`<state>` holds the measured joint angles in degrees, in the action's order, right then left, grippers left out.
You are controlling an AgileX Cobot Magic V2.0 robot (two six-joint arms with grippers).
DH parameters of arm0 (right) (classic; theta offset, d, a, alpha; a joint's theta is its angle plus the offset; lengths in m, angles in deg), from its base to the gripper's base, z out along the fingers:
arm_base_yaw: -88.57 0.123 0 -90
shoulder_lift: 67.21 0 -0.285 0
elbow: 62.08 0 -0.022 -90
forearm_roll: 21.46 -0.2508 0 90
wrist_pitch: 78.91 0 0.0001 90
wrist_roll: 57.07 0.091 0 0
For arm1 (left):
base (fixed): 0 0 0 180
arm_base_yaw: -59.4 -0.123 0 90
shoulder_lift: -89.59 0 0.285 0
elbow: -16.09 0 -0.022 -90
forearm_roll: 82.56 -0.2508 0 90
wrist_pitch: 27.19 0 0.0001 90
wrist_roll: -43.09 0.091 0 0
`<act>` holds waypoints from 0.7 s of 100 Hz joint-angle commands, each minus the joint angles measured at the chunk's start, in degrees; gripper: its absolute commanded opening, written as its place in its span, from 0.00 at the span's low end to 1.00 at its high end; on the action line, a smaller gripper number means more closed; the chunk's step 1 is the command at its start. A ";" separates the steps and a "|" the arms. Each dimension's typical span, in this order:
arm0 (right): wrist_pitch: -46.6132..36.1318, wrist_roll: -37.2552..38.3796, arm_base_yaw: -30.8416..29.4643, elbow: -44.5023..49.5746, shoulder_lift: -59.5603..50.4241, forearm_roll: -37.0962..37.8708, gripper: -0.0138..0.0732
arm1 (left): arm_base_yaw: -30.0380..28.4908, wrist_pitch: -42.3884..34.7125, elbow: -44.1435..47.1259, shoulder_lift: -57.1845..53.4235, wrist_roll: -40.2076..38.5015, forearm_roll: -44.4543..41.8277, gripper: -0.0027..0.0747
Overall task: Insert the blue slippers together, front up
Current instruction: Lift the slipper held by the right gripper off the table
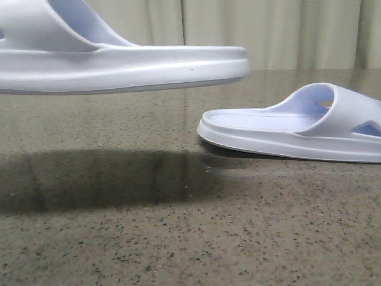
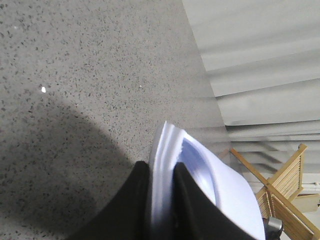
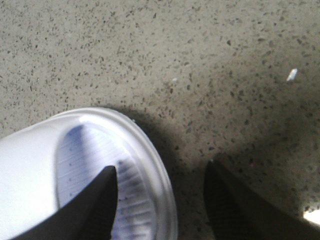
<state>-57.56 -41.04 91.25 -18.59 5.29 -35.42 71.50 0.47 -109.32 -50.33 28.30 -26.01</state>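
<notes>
Two blue slippers show in the front view. One slipper (image 1: pixel 119 62) hangs level in the air at the upper left, sole down. In the left wrist view my left gripper (image 2: pixel 161 167) is shut on that slipper's (image 2: pixel 230 190) thick sole edge. The other slipper (image 1: pixel 292 128) rests flat on the table at the right, strap toward the right edge. In the right wrist view my right gripper (image 3: pixel 161 168) is open over the rounded end of this slipper (image 3: pixel 85 145); one finger (image 3: pixel 95 200) is above the ribbed footbed, the other finger (image 3: pixel 230 200) is beside the slipper over the table. Neither gripper shows in the front view.
The speckled stone tabletop (image 1: pixel 178 238) carries the lifted slipper's broad shadow (image 1: pixel 89 179). A pale curtain (image 1: pixel 268 30) closes off the back. A wooden slatted rack (image 2: pixel 287 185) stands beyond the table near the curtain. A small white speck (image 3: pixel 292 75) lies on the table.
</notes>
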 commanded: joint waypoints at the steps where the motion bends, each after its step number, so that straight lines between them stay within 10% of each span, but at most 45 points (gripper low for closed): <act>1: -2.98 0.21 -0.35 -1.69 0.05 -1.34 0.55 | 0.43 -2.00 -2.32 0.08 0.09 2.22 0.06; 70: -0.99 0.21 -0.35 -1.69 0.31 -9.44 0.55 | 0.43 -2.00 -2.32 0.08 0.09 2.22 0.06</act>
<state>-58.21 -41.04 91.25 -18.76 6.06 -42.94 71.50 0.47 -109.32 -50.33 28.30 -26.01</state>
